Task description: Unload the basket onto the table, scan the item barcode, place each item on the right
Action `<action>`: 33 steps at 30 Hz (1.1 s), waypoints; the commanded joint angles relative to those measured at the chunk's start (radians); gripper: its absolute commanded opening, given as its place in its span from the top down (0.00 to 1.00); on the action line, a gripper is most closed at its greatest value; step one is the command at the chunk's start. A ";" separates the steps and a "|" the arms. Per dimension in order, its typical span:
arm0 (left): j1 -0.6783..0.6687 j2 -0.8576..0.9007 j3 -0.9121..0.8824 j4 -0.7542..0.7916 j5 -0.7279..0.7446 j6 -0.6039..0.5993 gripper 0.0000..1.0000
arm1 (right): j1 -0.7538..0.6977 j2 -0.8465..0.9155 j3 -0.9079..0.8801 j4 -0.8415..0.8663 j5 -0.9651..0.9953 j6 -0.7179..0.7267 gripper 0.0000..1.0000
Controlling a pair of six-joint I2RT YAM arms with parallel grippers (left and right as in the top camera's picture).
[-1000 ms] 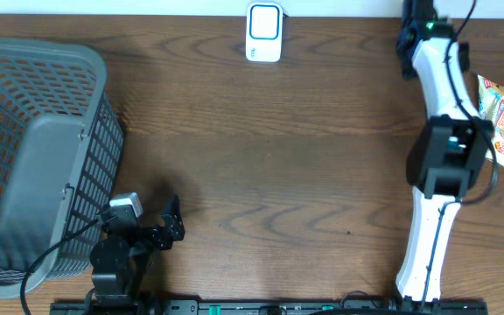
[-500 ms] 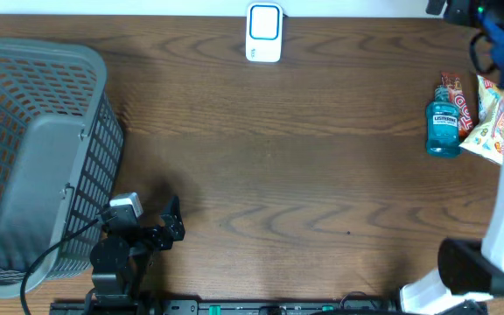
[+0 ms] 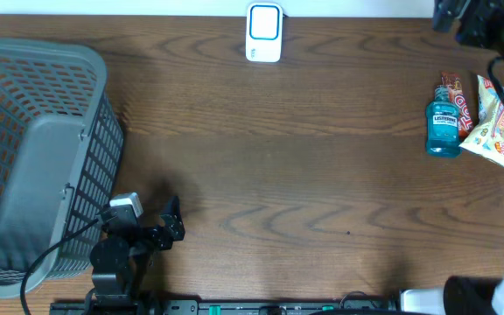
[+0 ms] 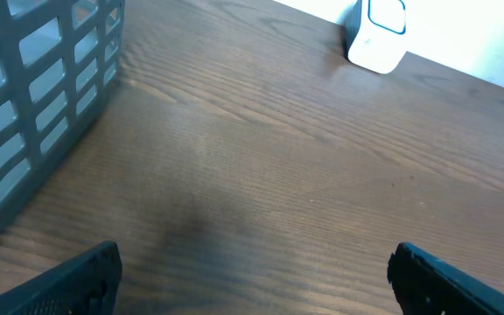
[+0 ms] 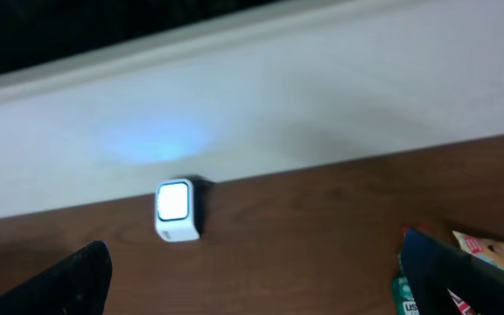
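Mouthwash bottle (image 3: pixel 443 127) sits at 3 o'clock on the counter (image 3: pixel 322 175), touching snack packets (image 3: pixel 490 122), and with left tool (image 4: pixel 252 284) and right tool (image 5: pixel 265 284) both wide open and empty, a sloppy grab could snag a packet instead.

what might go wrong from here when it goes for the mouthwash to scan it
The mouthwash bottle lies right against the snack packets, so the open right end effector may snag or drag a packet along. No barcode shows on the bottle's upper side, so it may need turning before the scanner reads it.
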 commanded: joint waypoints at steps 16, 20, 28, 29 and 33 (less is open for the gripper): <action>-0.002 0.000 -0.014 -0.016 0.012 0.013 0.02 | 0.003 -0.287 -0.003 -0.009 -0.085 -0.031 0.01; -0.002 0.000 -0.014 -0.016 0.012 0.013 0.02 | 0.003 -0.336 -0.003 -0.091 -0.097 -0.027 0.01; -0.002 0.000 -0.014 -0.016 0.012 0.013 0.02 | 0.002 -0.406 -0.002 -0.234 0.113 -0.136 0.01; -0.002 0.000 -0.014 -0.016 0.012 0.013 0.02 | 0.002 -0.411 -0.002 -0.262 0.148 -0.136 0.01; -0.002 0.000 -0.014 -0.016 0.012 0.013 0.02 | 0.002 -0.417 -0.002 -0.435 0.203 -0.136 0.01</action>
